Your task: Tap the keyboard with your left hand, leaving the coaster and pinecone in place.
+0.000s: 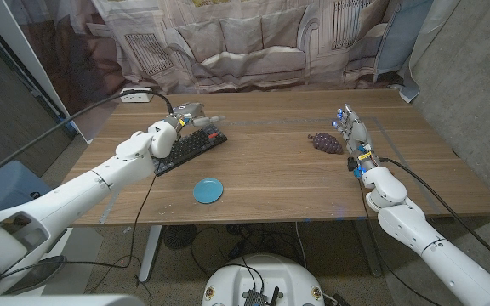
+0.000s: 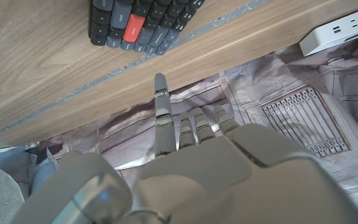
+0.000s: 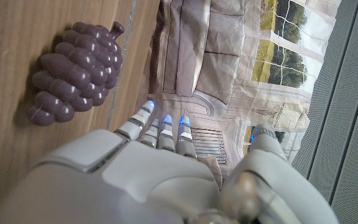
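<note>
A black keyboard (image 1: 192, 147) with one red key lies slanted on the left half of the wooden table (image 1: 270, 183). My left hand (image 1: 190, 113) hovers over its far end without touching it. In the left wrist view the left hand (image 2: 216, 162) holds nothing: one finger (image 2: 161, 112) points out straight, the others are curled, and the keyboard (image 2: 145, 22) lies apart from the fingertip. A round blue coaster (image 1: 207, 190) sits near the front edge. The pinecone looks like a dark purple, grape-like cluster (image 1: 324, 141) (image 3: 76, 71). Just beside it my right hand (image 1: 353, 134) (image 3: 166, 168) hovers edge-down, fingers apart and empty.
A white power strip (image 1: 137, 96) (image 2: 339, 31) lies at the table's far left corner, with a black cable from my left wrist running past it. A printed backdrop of a sofa hangs behind the table. Bare wood lies between the keyboard and the purple cluster.
</note>
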Robot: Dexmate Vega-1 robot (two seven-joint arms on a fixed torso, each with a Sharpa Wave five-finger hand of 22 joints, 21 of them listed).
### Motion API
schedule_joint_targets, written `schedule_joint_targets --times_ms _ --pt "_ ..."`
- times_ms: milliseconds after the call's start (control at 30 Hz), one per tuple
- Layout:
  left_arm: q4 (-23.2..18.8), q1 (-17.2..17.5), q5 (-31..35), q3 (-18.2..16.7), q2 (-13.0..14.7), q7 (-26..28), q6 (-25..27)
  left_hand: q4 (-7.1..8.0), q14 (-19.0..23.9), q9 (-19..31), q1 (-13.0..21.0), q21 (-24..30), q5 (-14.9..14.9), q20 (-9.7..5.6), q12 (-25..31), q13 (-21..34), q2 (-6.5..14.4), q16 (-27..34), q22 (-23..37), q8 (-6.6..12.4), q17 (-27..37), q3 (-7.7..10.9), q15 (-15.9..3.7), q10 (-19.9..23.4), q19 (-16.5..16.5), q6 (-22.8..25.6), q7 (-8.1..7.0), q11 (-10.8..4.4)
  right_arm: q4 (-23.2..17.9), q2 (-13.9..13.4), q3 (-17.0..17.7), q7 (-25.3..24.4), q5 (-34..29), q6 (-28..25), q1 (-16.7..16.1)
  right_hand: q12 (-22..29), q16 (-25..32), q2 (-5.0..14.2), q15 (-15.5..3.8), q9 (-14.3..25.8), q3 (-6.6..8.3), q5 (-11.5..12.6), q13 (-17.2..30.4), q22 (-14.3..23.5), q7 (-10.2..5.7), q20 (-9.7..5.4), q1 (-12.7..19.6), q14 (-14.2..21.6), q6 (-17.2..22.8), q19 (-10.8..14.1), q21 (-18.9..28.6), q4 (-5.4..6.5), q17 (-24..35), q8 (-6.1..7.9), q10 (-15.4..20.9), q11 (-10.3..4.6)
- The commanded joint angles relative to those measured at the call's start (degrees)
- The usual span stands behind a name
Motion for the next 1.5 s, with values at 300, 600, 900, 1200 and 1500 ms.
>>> schedule_joint_targets --times_ms 300,600,900,1200,1500 --pt "4.6 -2.9 1.1 3.1 -1.8 -1.4 -3.2 0.04 -0.4 0.3 -0.2 0.3 0.6 0.28 0.1 0.0 0.2 0.3 0.2 -0.67 0.2 -0.50 -0.15 -0.4 -0.3 -0.4 -0.45 -0.09 -0.3 0.2 0.1 -0.5 -0.1 -0.2 0.1 -0.1 0.1 0.69 0.10 0.2 -0.05 0.4 0.3 0.1 -0.09 0.25 0.1 0.4 0.7 0.7 -0.2 -0.05 0.0 0.26 0.4 -0.08" --pt "4.9 -3.6 1.8 3.8 -2.0 -2.4 -3.2 0.00 -0.5 0.3 -0.1 0.2 0.8 0.26 0.4 -0.1 0.3 0.4 0.2 -0.76 0.2 -0.62 -0.49 -0.1 -0.5 0.0 -0.96 0.09 -0.4 0.1 0.0 -0.5 -0.3 -0.2 0.3 -0.1 0.1 0.72 0.05 0.2 -0.09 0.4 0.3 0.1 -0.10 0.30 0.1 0.5 0.7 0.7 -0.2 -0.06 0.0 0.26 0.4 -0.04" --pt "6.6 -4.4 2.4 4.8 -2.9 -2.4 -4.0 -0.10 -0.9 0.3 0.0 0.3 1.0 0.31 0.4 -0.1 0.5 0.3 0.2 -2.23 0.2 -0.83 -0.43 -0.7 -0.6 -2.7 -2.02 0.02 -0.3 0.0 0.2 -0.7 -0.2 -0.4 0.1 -0.1 0.1 0.77 0.05 0.2 -0.11 0.4 0.3 0.1 -0.06 0.35 0.1 0.5 0.8 0.7 -0.2 -0.07 0.0 0.27 0.5 -0.04" --pt "7.4 -5.0 3.2 5.7 -3.7 -3.0 -3.3 -0.13 -1.0 0.2 0.1 0.3 1.1 0.36 0.4 -0.1 0.6 0.3 0.2 -2.35 0.2 -0.90 -0.51 -0.9 -0.6 -2.7 -2.48 -0.09 0.4 0.0 0.3 -0.2 0.0 -0.1 0.2 -0.1 0.0 0.80 0.21 0.2 -0.15 0.4 0.3 0.1 -0.17 0.51 0.1 0.5 0.8 0.7 -0.3 -0.10 0.0 0.26 0.6 -0.15" --pt "8.5 -5.7 3.9 6.6 -4.2 -3.2 -3.3 -0.15 -1.2 0.2 0.2 0.3 1.2 0.36 0.4 -0.1 0.8 0.3 0.2 -2.42 0.2 -0.92 -0.50 -1.0 -0.6 -2.7 -2.75 -0.08 1.0 0.0 0.4 0.3 0.4 -0.1 0.5 -0.2 0.0 0.83 0.29 0.2 -0.19 0.4 0.3 0.1 -0.19 0.57 0.1 0.4 0.8 0.8 -0.3 -0.11 0.0 0.22 0.6 -0.01"
